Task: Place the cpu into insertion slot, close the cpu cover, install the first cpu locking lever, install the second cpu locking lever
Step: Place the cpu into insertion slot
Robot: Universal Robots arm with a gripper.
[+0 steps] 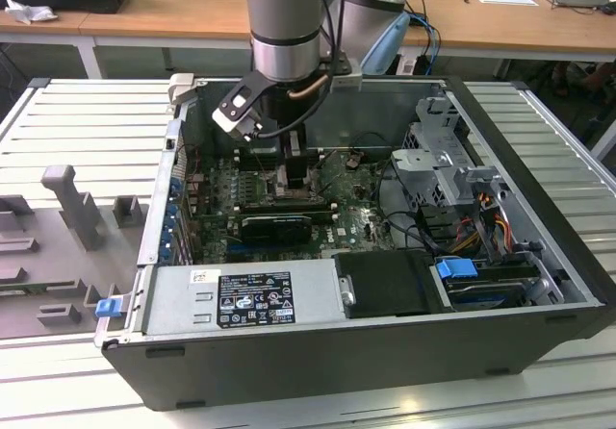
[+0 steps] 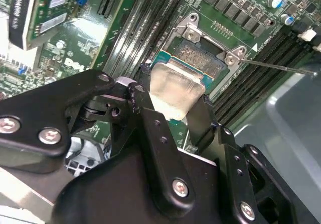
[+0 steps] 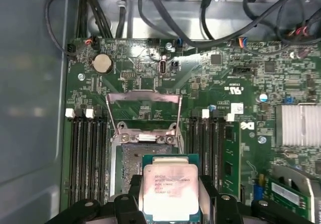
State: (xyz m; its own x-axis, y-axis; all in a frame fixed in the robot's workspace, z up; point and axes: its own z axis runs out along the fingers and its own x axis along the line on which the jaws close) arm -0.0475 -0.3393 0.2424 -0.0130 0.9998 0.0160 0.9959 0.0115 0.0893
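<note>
Reaching straight down into the case [image 1: 385, 352], fingers [image 2: 203, 118] clamped on the cpu [image 3: 170, 189], over the insertion slot [image 3: 131, 158]

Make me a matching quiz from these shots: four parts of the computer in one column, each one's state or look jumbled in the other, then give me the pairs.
Column one
1. cpu
2. cpu cover
3. insertion slot
4. coin battery

Column two
A. round silver disc
B. uncovered, nothing seated in it
C. gripped in the pincer
D. swung up and open

Pairs: 1-C, 2-D, 3-B, 4-A
</note>
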